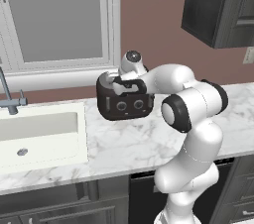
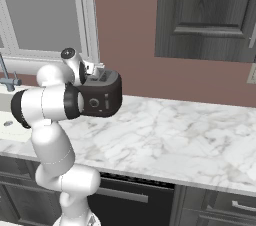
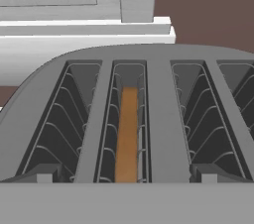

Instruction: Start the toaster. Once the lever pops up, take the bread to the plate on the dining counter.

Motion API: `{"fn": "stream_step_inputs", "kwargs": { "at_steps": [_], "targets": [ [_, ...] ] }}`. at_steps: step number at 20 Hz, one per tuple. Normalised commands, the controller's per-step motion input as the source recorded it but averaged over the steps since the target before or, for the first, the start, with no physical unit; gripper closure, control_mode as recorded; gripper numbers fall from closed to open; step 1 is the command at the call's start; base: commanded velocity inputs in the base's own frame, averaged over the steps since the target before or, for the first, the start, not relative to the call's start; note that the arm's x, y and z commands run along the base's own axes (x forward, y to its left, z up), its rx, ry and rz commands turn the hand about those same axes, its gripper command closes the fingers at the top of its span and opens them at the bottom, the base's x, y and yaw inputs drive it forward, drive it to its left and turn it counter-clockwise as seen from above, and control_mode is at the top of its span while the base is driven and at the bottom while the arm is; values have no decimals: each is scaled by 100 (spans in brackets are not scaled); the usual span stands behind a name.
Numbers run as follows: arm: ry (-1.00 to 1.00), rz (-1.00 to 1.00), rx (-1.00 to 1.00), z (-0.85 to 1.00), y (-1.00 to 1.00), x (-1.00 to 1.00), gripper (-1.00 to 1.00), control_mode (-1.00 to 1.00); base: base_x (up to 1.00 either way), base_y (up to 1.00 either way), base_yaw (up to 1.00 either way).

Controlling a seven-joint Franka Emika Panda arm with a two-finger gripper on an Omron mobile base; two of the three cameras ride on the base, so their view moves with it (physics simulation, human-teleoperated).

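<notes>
1. The toaster (image 1: 124, 102) is the landmark: black, rounded, sitting on the marble worktop (image 1: 129, 143) against the reddish wall, its knobs facing out into the room.
2. The bread (image 3: 127, 134) stands upright down inside the toaster's second slot from the left as the hand view looks into it; the other three slots hold bare wire guides.
3. The gripper (image 1: 120, 82) hangs right over the toaster's top, with the white arm folded in front of the toaster's right side.
4. From where I stand the wrist and toaster body cover the fingers, so I cannot tell whether they are apart or together.
5. The sink (image 1: 39, 136) and its tap lie left of the toaster, with the window (image 1: 57, 17) behind them.
6. A dark wall cabinet (image 2: 207, 15) hangs up and to the right of the toaster.
</notes>
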Motion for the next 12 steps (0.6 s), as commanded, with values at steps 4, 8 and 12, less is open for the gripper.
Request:
{"fn": "stream_step_inputs", "kwargs": {
  "at_steps": [4,8,12],
  "targets": [
    [0,0,0,0,0,0,-100,-100,0,0,0],
    [0,0,0,0,0,0,-100,-100,0,0,0],
    [0,0,0,0,0,0,-100,-100,0,0,0]
  ]
}}
